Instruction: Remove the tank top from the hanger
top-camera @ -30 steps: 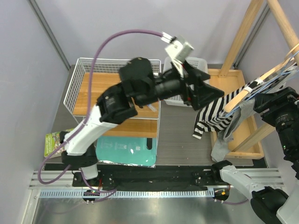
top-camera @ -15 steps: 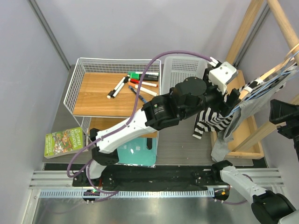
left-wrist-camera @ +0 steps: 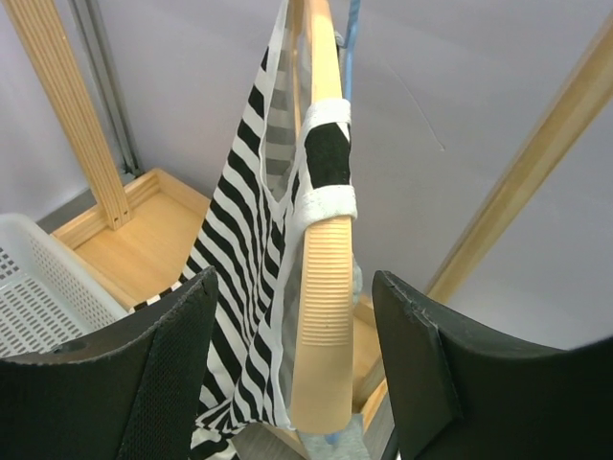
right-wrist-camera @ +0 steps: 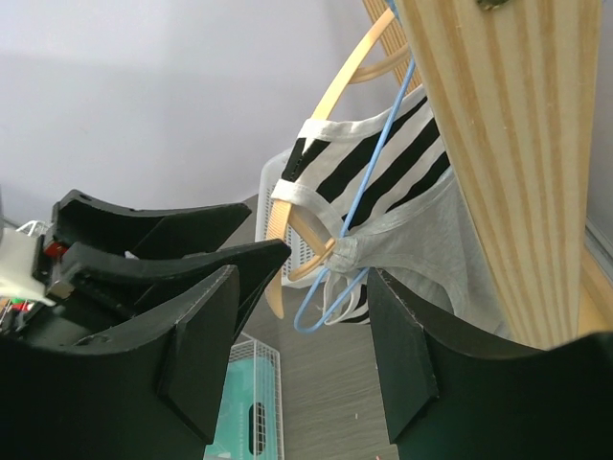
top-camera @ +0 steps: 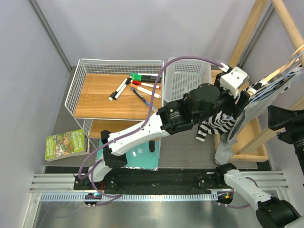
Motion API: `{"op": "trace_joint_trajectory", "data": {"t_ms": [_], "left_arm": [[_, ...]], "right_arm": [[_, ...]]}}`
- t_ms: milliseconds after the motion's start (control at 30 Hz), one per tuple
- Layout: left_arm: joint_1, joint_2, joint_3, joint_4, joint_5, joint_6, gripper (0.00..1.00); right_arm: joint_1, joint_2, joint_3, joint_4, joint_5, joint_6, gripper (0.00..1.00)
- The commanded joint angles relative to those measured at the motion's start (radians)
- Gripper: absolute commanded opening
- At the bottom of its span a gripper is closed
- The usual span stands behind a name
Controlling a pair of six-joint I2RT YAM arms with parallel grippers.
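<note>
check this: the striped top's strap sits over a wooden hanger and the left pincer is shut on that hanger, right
Not shut. The left wrist view shows the left pincer open, straddling the wooden hanger without gripping it. The striped top's strap does sit over that hanger.

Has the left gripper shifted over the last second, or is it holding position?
Yes. The left gripper moved right, away from the white basket and toward the wooden rack, reaching the striped tank top.
</note>
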Motion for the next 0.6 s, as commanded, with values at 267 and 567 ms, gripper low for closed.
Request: {"op": "trace_joint_trajectory", "data": {"t_ms": [267, 567], "left_arm": [[-0.023, 0.044, -0.016, 0.143, -0.086, 0.003, 0.54], [-0.024, 0.07, -0.011, 0.172, -0.098, 0.003, 0.52]], "right_arm": [[0.003, -0.048, -0.034, -0.136, -0.03, -0.021, 0.62], [0.001, -0.071, -0.043, -0.136, -0.034, -0.022, 0.62]]}}
